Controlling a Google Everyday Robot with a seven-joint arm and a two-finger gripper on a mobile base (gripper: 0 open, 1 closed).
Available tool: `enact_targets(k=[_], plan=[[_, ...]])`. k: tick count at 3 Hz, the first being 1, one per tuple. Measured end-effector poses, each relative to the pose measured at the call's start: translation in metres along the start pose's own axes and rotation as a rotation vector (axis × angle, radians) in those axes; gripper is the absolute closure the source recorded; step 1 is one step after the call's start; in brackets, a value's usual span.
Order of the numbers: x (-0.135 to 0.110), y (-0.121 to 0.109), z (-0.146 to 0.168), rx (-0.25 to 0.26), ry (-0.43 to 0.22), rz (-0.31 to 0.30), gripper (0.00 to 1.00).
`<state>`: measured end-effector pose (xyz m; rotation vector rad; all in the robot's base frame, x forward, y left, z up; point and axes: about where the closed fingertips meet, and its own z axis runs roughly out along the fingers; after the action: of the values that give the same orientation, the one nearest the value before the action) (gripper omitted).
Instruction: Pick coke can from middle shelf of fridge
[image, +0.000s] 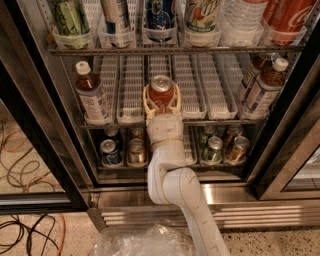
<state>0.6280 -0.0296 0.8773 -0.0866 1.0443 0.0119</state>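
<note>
The red coke can (161, 92) with a silver top is held just above the front of a white lane tray on the middle shelf (215, 95) of the open fridge (60, 125). My gripper (161, 100) reaches in from below, and its pale fingers (147, 102) sit on both sides of the can, closed against it. The white arm (172, 185) runs down to the bottom of the view. Brown tea bottles stand on the shelf, one at the left (92, 95) and others at the right (267, 87).
Tall cans and bottles fill the top rack (165, 50), with a big red Coca-Cola bottle (287, 15) at the right. Small mixed cans (220, 147) crowd the bottom rack. Black door frames (35, 135) flank the opening. Cables (20, 160) lie on the floor at left; clear plastic (145, 242) lies below.
</note>
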Motion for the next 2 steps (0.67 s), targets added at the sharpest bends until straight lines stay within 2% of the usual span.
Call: enact_targets(k=[1,2], plan=[[-0.021,0.001,0.004,-0.022,-0.009,-0.002,1.00],[-0.040,0.004,0.002,-0.066,-0.021,-0.024,1.00]])
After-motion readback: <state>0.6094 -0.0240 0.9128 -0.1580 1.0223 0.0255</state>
